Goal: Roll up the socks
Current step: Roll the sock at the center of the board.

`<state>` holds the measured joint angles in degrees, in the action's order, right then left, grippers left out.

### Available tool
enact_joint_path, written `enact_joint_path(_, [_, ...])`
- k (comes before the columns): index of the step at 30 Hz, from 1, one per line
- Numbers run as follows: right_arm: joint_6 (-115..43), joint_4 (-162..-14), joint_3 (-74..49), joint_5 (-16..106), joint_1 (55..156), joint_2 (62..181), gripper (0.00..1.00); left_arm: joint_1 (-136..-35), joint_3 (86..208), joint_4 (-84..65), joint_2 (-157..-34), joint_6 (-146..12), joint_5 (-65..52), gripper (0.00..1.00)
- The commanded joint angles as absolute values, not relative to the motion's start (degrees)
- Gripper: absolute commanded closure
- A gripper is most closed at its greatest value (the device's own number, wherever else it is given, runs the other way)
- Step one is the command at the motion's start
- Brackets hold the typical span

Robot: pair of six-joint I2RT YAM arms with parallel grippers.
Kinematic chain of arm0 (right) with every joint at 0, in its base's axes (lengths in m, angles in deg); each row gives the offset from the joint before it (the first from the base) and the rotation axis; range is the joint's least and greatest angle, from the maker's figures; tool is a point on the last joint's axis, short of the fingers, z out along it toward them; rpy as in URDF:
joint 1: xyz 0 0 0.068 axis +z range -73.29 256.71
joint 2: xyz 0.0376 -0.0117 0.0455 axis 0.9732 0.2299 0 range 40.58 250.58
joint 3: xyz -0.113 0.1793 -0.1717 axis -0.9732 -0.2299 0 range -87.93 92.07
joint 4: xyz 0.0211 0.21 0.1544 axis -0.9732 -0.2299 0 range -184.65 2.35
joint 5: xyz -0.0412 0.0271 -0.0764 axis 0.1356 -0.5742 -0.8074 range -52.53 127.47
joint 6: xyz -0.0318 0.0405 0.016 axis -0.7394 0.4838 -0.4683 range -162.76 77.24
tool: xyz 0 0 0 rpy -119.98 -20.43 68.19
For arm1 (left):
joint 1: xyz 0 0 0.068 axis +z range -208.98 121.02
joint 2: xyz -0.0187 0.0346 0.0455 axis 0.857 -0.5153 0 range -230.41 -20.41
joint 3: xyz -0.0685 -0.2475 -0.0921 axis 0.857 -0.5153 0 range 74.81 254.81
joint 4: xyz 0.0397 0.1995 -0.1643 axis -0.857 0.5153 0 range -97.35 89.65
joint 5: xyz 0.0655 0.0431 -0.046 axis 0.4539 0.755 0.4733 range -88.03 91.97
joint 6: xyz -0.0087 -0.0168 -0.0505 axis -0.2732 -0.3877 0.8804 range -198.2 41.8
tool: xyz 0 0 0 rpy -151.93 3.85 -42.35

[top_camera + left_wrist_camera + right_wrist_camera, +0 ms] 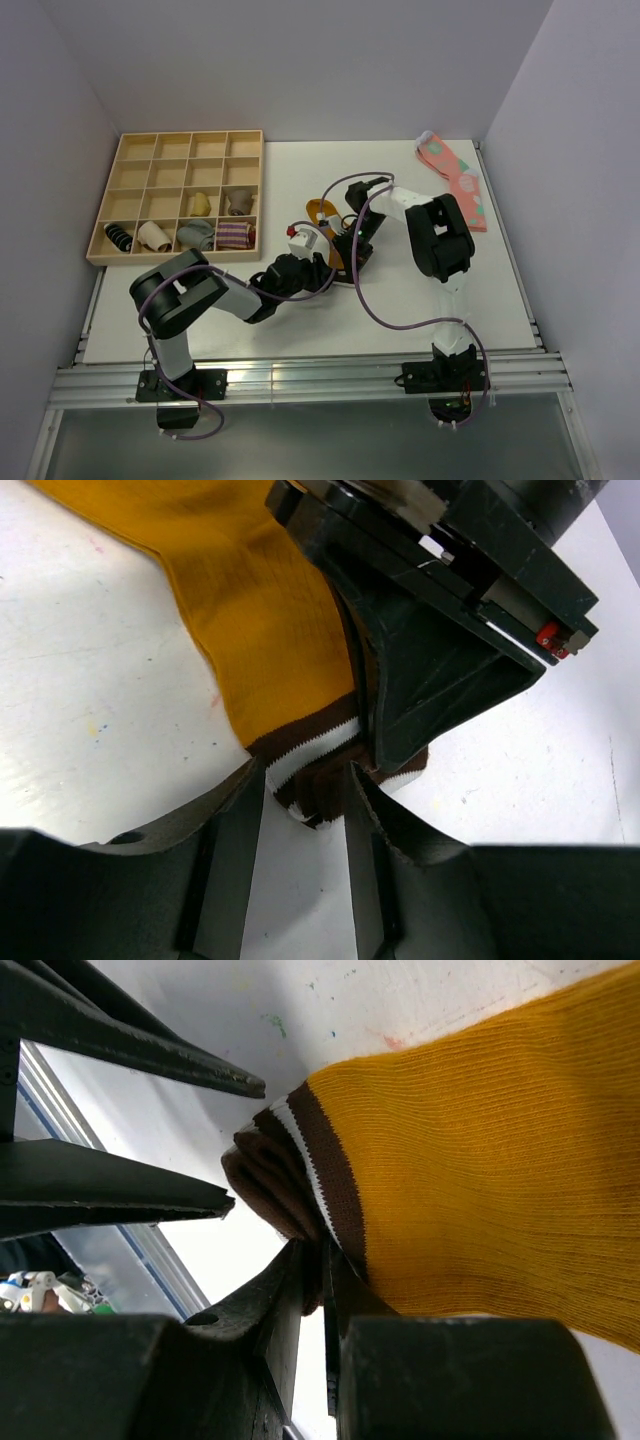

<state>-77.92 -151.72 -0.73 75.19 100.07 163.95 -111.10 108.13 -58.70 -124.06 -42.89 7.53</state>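
Table: 2 socks, 1 tray

The mustard-orange sock has a brown white-striped cuff; the pink sock shows pale spots.

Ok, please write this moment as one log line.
sock on table | left jaws: open, cuff end between tips | right jaws: shut on cuff

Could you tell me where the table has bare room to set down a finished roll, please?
Bare: the back strip between the wooden tray and the pink sock, and the front right corner beside the right arm. Crowded: the centre, where the left claw and right claw meet at the mustard sock.
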Motion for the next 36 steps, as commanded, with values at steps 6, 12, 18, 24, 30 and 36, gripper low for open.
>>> enact_joint_path(6, [-77.48, -154.01, 2.07, 74.39, 99.74, 165.47, 0.83, -111.63, 111.11, -58.33, -125.87, -45.86, 4.87, 0.58])
enact_joint_path(12, [-77.39, -154.18, 2.51, 74.65, 99.65, 165.82, 0.83, -111.72, 111.99, -57.18, -127.46, -46.03, 4.87, 0.64])
enact_joint_path(18, [-77.56, -154.10, 2.60, 74.92, 99.65, 165.47, 0.83, -111.72, 112.60, -55.34, -128.60, -45.16, 6.27, 0.71])
enact_joint_path(24, [-76.95, -150.15, -1.26, 74.91, 99.74, 161.78, 0.72, -112.15, 115.32, -49.11, -129.13, -42.09, 8.99, 0.94])
enact_joint_path(30, [-73.88, -143.73, -5.22, 74.92, 99.56, 156.86, 0.55, -113.12, 117.96, -40.85, -129.48, -38.92, 10.93, 1.00])
enact_joint_path(36, [-68.34, -136.26, -7.60, 75.18, 97.02, 150.97, 0.52, -113.39, 120.34, -33.82, -129.04, -37.69, 10.94, 1.00])
